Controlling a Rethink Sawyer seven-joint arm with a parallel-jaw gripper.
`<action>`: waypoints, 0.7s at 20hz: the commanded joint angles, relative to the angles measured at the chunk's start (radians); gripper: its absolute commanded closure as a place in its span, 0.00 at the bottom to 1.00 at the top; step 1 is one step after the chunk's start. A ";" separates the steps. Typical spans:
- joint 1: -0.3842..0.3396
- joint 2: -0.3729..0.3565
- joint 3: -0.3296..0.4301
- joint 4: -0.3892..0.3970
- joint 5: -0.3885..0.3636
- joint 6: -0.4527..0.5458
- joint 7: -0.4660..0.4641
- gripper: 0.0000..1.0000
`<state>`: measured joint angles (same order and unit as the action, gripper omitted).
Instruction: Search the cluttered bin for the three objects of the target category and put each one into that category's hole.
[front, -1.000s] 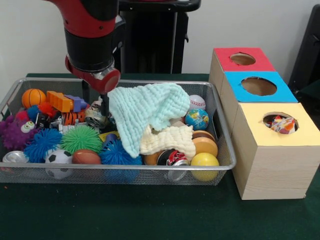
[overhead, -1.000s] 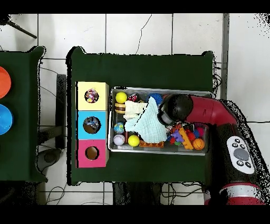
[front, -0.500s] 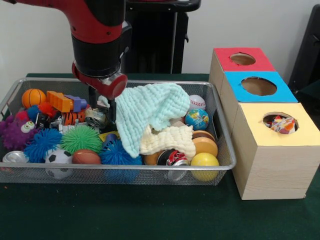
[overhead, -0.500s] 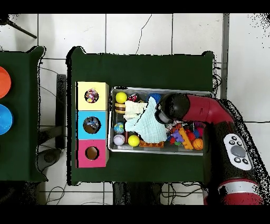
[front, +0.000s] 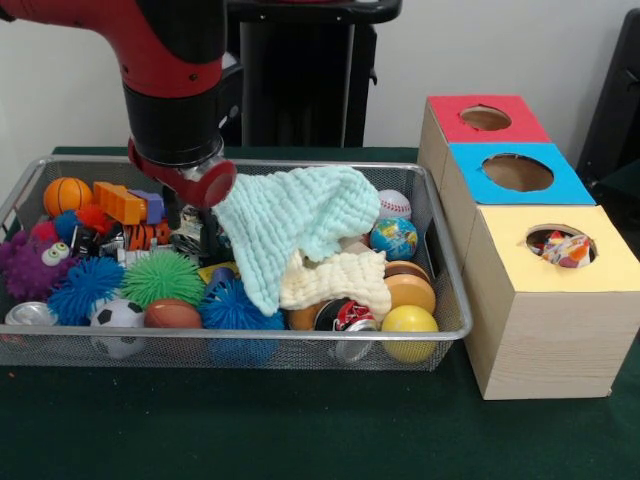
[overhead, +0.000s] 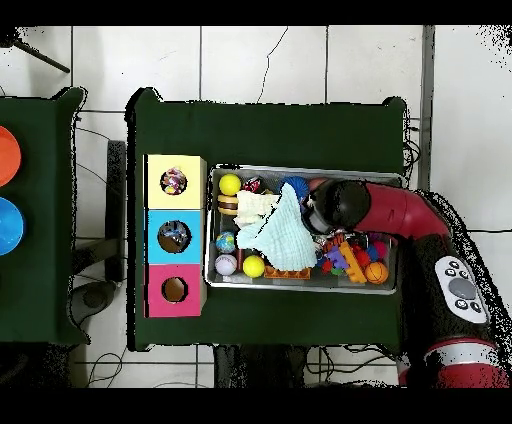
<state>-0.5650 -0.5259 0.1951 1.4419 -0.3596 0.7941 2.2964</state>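
The mint cloth (front: 290, 225) lies across the middle of the bin (front: 250, 350), draped over a cream cloth (front: 335, 280) and several balls. It probably hides some of what the search is after. Which category is the target cannot be told from here.

In the front view one corner of the mint cloth rises at its upper left, touching or just beside the red wrist of the arm (front: 175, 90). From there it fans out to the right and toward the bin's front wall, so its long axis runs away from the gripper (front: 195, 222).

The gripper sits low among the toys at the cloth's left edge. It is partly hidden by the wrist and the clutter, but it is spread, not closed or pinching the corner.

The three boxes stand outside the bin on the cloth's far side from the gripper. The yellow box (front: 560, 300) is nearest the front, and something already shows in its hole (front: 560, 245). Any carry to a hole likely has to pass over the cloth.
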 joint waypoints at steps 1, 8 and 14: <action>-0.036 0.054 0.081 0.025 -0.076 -0.054 -0.210 0.00; -0.038 0.056 0.079 0.033 -0.075 -0.053 -0.192 0.00; -0.030 0.064 0.073 0.011 -0.081 -0.041 -0.190 0.00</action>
<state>-0.5955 -0.5052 0.1958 1.4418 -0.3596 0.7924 2.2964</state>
